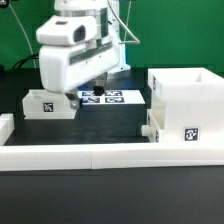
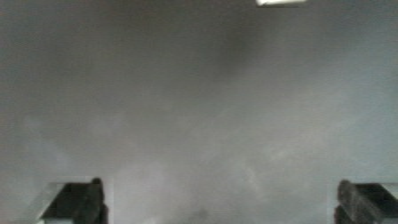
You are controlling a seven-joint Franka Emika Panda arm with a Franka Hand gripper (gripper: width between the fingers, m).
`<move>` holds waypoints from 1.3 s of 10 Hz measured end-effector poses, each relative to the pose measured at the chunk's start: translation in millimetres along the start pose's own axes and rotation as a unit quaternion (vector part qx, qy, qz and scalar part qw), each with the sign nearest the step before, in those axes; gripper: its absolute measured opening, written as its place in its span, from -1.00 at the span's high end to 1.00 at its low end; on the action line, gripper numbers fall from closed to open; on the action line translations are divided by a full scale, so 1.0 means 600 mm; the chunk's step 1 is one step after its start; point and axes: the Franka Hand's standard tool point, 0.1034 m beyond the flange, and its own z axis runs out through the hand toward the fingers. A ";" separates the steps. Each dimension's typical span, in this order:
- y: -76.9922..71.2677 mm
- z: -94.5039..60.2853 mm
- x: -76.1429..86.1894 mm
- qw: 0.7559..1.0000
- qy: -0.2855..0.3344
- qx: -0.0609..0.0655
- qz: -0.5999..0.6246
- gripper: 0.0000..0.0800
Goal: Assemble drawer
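Claw (image 2: 217,204): fingers (image 2: 73,200) spread wide apart, nothing between them. Beyond them my wrist view gives only a blurred grey surface.
Arm (image 1: 72,58): the white head hangs low over the desk (image 1: 110,200), toward the exterior view's left. The claw tips show below it in that camera.
Tray (image 1: 52,103): shallow, white, lying flat on the desk just under the arm head, tray tag (image 1: 45,103) facing the camera. I cannot tell whether anything touches it.
Marker board (image 1: 106,97): flat, just beside the tray, between it and the housing.
Housing (image 1: 190,100): tall open box at the exterior view's right, well apart from the arm, housing tag (image 1: 190,133) on its near face.
Border wall (image 1: 90,157): long, low, across the front.
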 end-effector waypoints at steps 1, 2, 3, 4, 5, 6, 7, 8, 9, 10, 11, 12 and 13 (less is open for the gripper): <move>-0.008 -0.002 -0.015 0.999 0.002 -0.002 0.042 -0.62; -0.012 -0.003 -0.031 0.997 0.004 -0.001 0.080 -0.62; -0.015 -0.006 -0.045 0.991 0.010 -0.006 0.131 -0.62; -0.020 -0.005 -0.059 0.985 0.013 -0.009 0.170 -0.62; -0.025 -0.002 -0.064 0.978 0.013 -0.005 0.207 -0.62; -0.025 -0.003 -0.060 0.971 0.016 -0.004 0.240 -0.62; -0.026 -0.002 -0.058 0.963 0.017 -0.002 0.270 -0.62; -0.027 -0.002 -0.057 0.952 0.019 0.001 0.306 -0.62; -0.029 -0.002 -0.055 0.940 0.021 0.004 0.340 -0.62; -0.030 -0.001 -0.055 0.933 0.021 0.005 0.360 -0.62; -0.037 0.004 -0.063 0.930 0.021 0.003 0.368 -0.62; -0.046 0.008 -0.074 0.929 0.023 -0.002 0.369 -0.62; -0.058 0.015 -0.093 0.931 0.022 -0.005 0.365 -0.62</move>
